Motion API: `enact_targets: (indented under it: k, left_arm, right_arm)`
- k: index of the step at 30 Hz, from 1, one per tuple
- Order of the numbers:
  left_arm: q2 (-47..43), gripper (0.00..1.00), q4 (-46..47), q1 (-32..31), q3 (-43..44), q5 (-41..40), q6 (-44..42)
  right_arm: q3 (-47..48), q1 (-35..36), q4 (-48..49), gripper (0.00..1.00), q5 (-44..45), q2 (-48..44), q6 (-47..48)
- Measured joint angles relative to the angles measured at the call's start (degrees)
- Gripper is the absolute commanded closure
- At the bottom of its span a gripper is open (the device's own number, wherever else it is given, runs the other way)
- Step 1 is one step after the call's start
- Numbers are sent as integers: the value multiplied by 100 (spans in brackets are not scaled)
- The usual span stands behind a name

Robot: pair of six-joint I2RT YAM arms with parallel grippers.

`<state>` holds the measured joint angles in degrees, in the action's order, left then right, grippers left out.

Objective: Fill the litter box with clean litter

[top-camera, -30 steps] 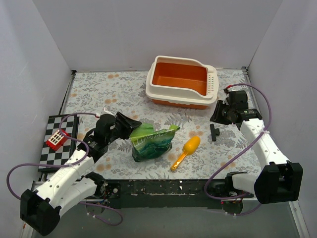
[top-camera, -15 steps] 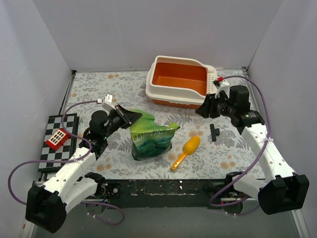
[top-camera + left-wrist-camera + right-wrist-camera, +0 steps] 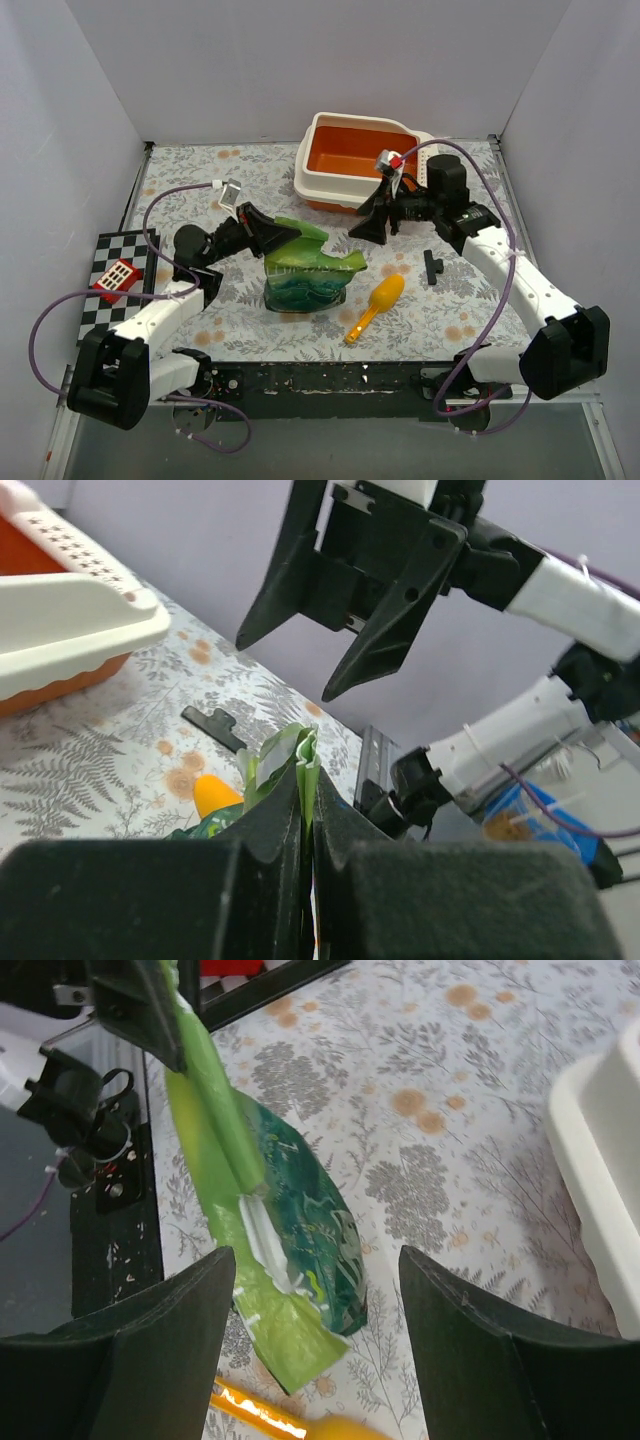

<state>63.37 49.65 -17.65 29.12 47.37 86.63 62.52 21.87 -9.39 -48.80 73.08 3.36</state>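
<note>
Floral tabletop (image 3: 200, 190): left gripper (image 3: 305, 785) tight on green bag (image 3: 300, 750), clearest wrist-side; right gripper (image 3: 318, 1256) wide, seemingly empty

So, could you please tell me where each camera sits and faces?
Top external: high behind the robot, looking down over the table; left arm and right arm show.
Left wrist: on the left arm, looking along the left end effector, shut on the bag, toward the right end effector.
Right wrist: on the right arm, looking down between its open fingers at the bag.
Shared: all see the bag.
</note>
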Motion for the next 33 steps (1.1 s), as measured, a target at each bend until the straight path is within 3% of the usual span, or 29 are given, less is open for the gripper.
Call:
enact_targets:
  k: [7, 22, 24, 25, 26, 27, 30, 32, 33]
  left_arm:
    - [726, 100, 1886, 160, 0, 1207, 706]
    - [745, 100, 2500, 374, -26, 1681, 1248]
    - [730, 100, 2505, 400, -26, 1700, 1266]
    - [719, 100, 2505, 413, -26, 1711, 1272]
    - [699, 100, 2505, 444, -26, 1725, 1285]
    - [682, 100, 2509, 457, -26, 1738, 1290]
    - [621, 98, 2490, 564, -26, 1759, 1287]
    - [538, 62, 2428, 612, -20, 1733, 1228]
    - [433, 60, 2173, 629, 31, 1729, 1123]
  right_arm:
    - [179, 955, -103, 25, -299, 166, 837]
    - [693, 1836, -109, 29, -177, 1296, 1342]
    - [798, 1932, -109, 40, -184, 1434, 1344]
    - [833, 1974, -109, 56, -192, 1497, 1353]
    - [861, 2004, -120, 83, -199, 1554, 1373]
    - [887, 2026, -144, 98, -214, 1611, 1397]
    - [1102, 2061, -431, 99, -387, 1733, 1403]
    - [1250, 2072, -588, 99, -304, 1768, 1414]
    - [1322, 2081, -678, 99, -199, 1779, 1423]
